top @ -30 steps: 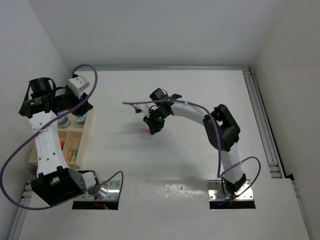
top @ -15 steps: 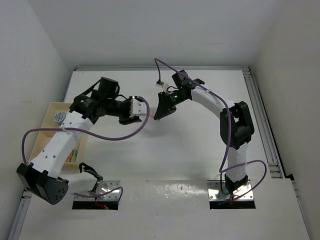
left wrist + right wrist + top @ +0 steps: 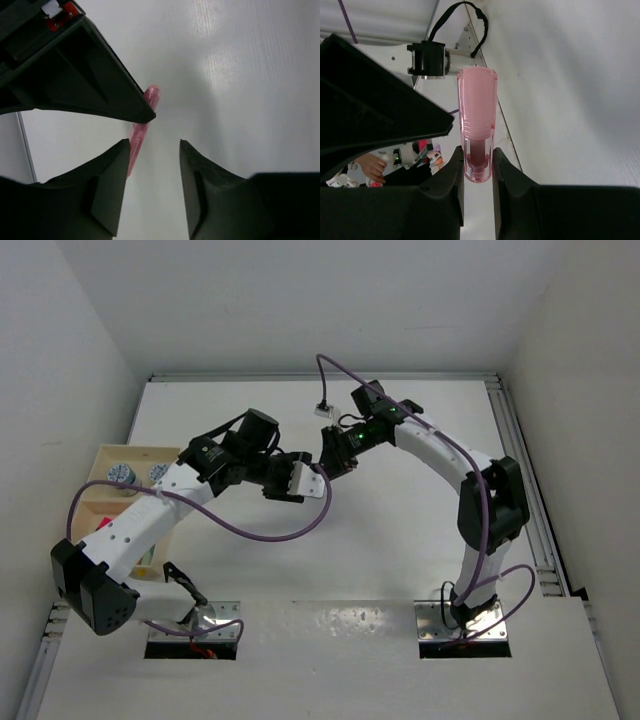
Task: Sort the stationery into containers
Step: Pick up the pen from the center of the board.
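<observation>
1. Fingers [image 3: 445, 195] of right gripper [image 3: 477, 165] pinch a pink stub [image 3: 477, 110] by one end, closed tight on it; rest of stub sticks out past the tips, held over middle of table [image 3: 400, 540], well apart from wooden tray [image 3: 135, 451] at left edge.
2. Left gripper [image 3: 152, 145] hangs just beside stub, jaws apart, nothing btwn them.
3. Step in hand, by the look: arm-to-arm handover, as tray sits on left arm's side; two rolls [image 3: 120, 475] already in tray.
4. Next move prob. needs left jaws centred round stub's free end & closed before right lets go; a skewed grip could drop it.
</observation>
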You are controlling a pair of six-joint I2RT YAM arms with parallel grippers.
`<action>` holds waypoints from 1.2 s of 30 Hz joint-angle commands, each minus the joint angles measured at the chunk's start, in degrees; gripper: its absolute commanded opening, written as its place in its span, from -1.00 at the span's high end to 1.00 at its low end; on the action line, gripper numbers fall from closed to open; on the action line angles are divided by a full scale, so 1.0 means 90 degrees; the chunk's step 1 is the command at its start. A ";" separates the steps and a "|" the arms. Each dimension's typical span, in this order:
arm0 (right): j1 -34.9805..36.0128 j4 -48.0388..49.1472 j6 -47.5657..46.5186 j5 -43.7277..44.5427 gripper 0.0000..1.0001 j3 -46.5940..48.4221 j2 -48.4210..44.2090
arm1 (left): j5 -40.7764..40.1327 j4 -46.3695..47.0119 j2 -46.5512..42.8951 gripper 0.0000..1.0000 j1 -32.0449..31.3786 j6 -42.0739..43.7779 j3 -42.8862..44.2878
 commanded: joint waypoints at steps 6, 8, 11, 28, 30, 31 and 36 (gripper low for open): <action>0.0247 -0.0505 -0.0819 -0.0202 1.00 -0.0028 -0.0449 | -0.0311 0.0505 -0.0058 -0.15 -0.0137 0.0191 -0.0187; 0.0267 -0.0505 -0.0819 -0.0221 1.00 0.0010 -0.0458 | -0.0292 0.0505 -0.0068 -0.14 -0.0128 0.0240 -0.0255; 0.0335 -0.0505 -0.0819 -0.0212 1.00 0.0089 -0.0439 | -0.0204 0.0427 -0.0087 -0.03 -0.0157 0.0318 -0.0294; -0.0404 -0.0124 -0.0076 0.0119 -0.42 0.0352 -0.0497 | -0.1052 0.0349 -0.0302 1.00 0.0486 -0.1944 -0.0364; -0.0728 -0.0329 -0.0300 0.0246 -0.61 0.0382 -0.0507 | -0.1519 0.0068 -0.0215 1.00 0.1207 -0.2966 -0.0217; -0.0893 -0.0417 -0.0504 0.0315 -0.63 0.0362 -0.0517 | -0.1590 -0.0099 -0.0040 1.00 0.1500 -0.3195 -0.0023; -0.1841 -0.0846 -0.1188 0.0706 -0.67 0.0002 -0.0692 | -0.1249 -0.0988 0.0196 1.00 0.4409 -0.3569 0.0048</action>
